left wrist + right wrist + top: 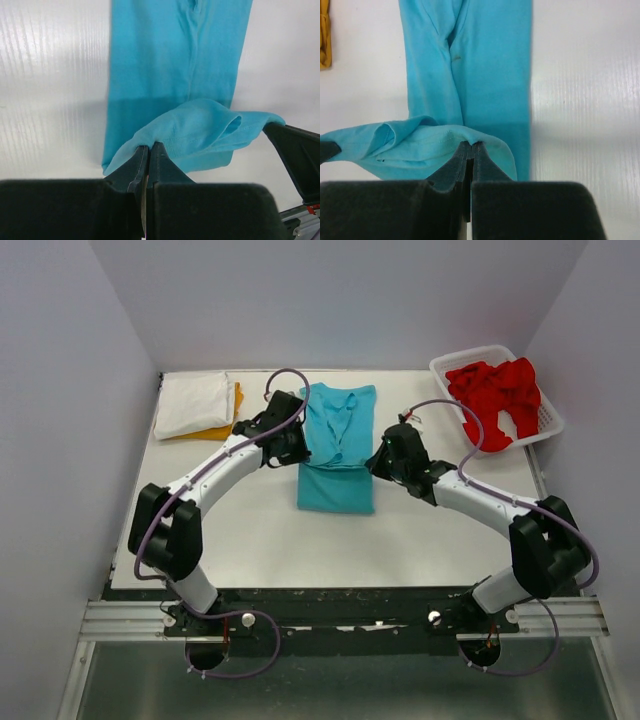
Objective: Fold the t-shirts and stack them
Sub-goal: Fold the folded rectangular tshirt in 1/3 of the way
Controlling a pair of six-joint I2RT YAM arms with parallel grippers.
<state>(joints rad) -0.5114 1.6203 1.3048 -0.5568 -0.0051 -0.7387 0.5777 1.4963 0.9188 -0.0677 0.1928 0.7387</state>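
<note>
While left tool (pixel 148 146) and right tool (pixel 471 145) clamp turquoise t-shirt (pixel 337 488), edge apparently lifted.

Your turquoise t-shirt (pixel 337 490) lies narrow-folded centrally, white t-shirt (pixel 192 403) folded atop orange t-shirt (pixel 237 400) far left, red t-shirts (pixel 495 398) crumpled far right.

The left arm (pixel 215 475) and right arm (pixel 480 498) share white tubular links joined by chunky black joint housings. A thin mauve cable (pixel 288 371) trails along each, curling loose beneath the bases at 6 o'clock. The left gripper (pixel 148 146) and right gripper (pixel 471 145) are matte black, with wedge-shaped jaws tapering from a broad flat block.
</note>
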